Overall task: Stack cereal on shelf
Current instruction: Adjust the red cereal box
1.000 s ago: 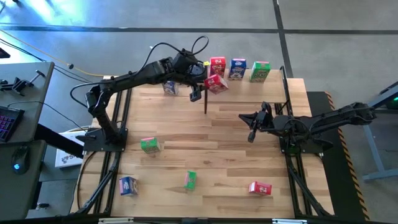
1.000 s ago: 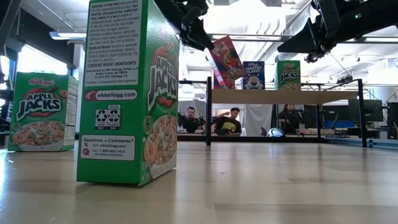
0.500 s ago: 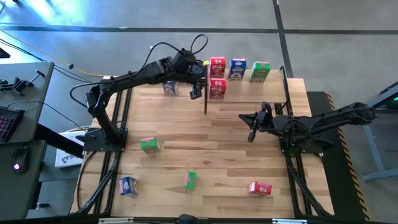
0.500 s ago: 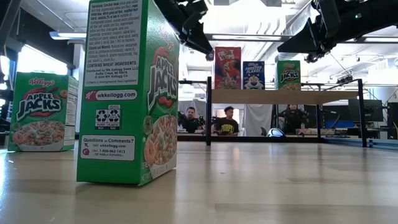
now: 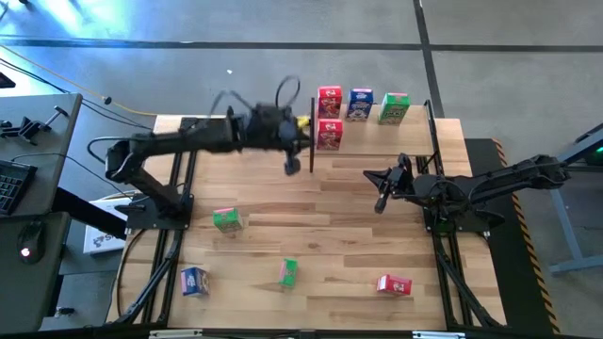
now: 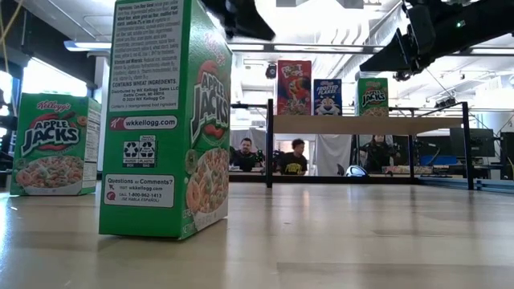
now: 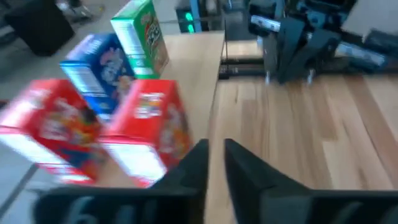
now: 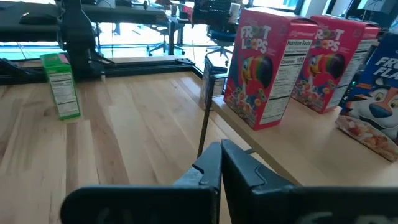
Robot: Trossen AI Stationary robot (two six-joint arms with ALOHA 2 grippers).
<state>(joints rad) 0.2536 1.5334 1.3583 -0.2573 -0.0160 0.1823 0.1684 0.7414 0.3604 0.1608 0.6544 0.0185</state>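
Observation:
The shelf (image 6: 369,124) stands at the table's far edge on thin black posts. Four cereal boxes stand upright on it. A red (image 5: 329,97), a blue (image 5: 360,104) and a green box (image 5: 394,107) form a back row. A second red box (image 5: 328,134) stands in front of the first red one. My left gripper (image 5: 292,167) hovers just left of the shelf's near-left post, clear of the boxes. Its fingers (image 7: 216,155) are nearly together with nothing between them. My right gripper (image 5: 381,201) hangs shut and empty over the table's right half.
Loose cereal boxes rest on the tabletop: a green one (image 5: 226,219) at centre left, then a blue (image 5: 194,280), a green (image 5: 288,272) and a red one (image 5: 394,284) along the near edge. The middle of the table (image 5: 320,217) is bare wood. People sit in the room beyond the table.
My left gripper held the second red box tilted above the shelf, set it upright in front of the first red box and let go. It has since drawn back toward the table's near edge and risen, clear of the shelf. The box stands alone.

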